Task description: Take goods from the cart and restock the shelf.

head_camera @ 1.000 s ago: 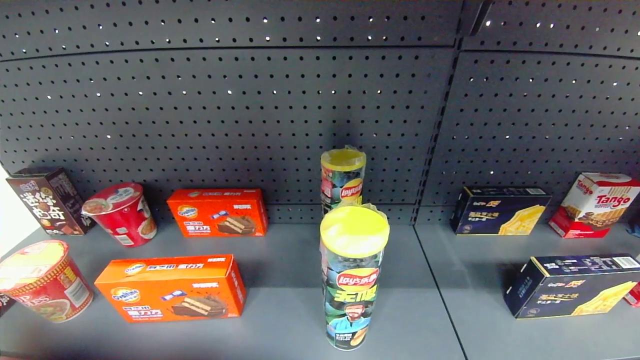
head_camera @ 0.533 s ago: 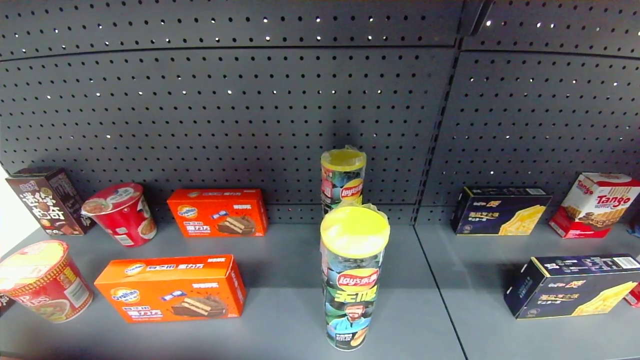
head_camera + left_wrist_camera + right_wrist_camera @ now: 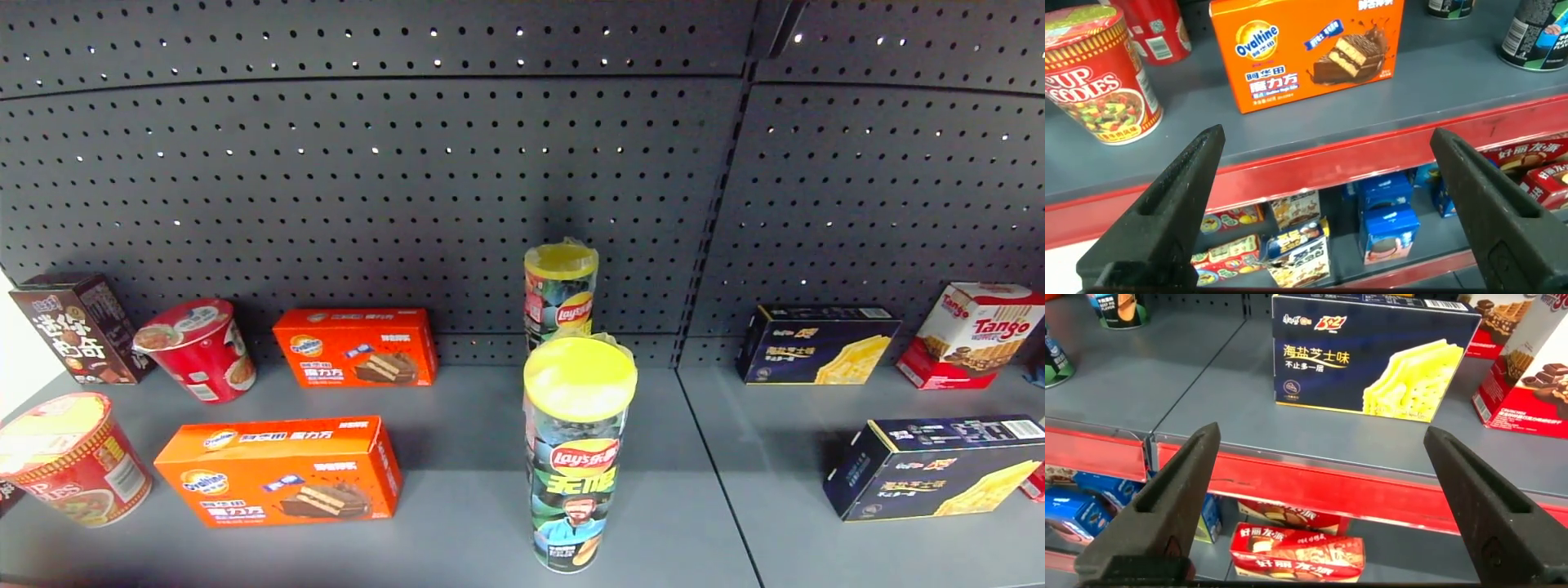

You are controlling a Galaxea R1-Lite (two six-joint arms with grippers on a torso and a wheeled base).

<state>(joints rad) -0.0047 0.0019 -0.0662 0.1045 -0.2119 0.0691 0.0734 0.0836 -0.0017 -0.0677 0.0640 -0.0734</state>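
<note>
Nothing on the shelf (image 3: 457, 408) has shifted over the last second, and the head view itself has held steady: the front can (image 3: 578, 457) stands upright just ahead of the back can (image 3: 560, 294), with the near orange box (image 3: 282, 469), far orange box (image 3: 355, 345), near cup (image 3: 69, 457), far cup (image 3: 196, 349), near blue box (image 3: 931, 465) and far blue box (image 3: 816, 343) all where they were. My left gripper (image 3: 1325, 135) hangs out in front of the red edge strip (image 3: 1315, 167), fingers spread wide with nothing between them, facing the near orange box and near cup. My right gripper (image 3: 1320, 431) is spread the same way and just as empty, facing the near blue box. I judge that no item is on its way to the shelf right now and the next pick from the cart is not yet made. Every pack carries printed writing, which I leave unread. By picture: the cans have yellow lids, and the front can shows a bearded cartoon face. The orange boxes show a layered chocolate wafer, the blue boxes pale yellow wafers, the cups bowls of noodles
</note>
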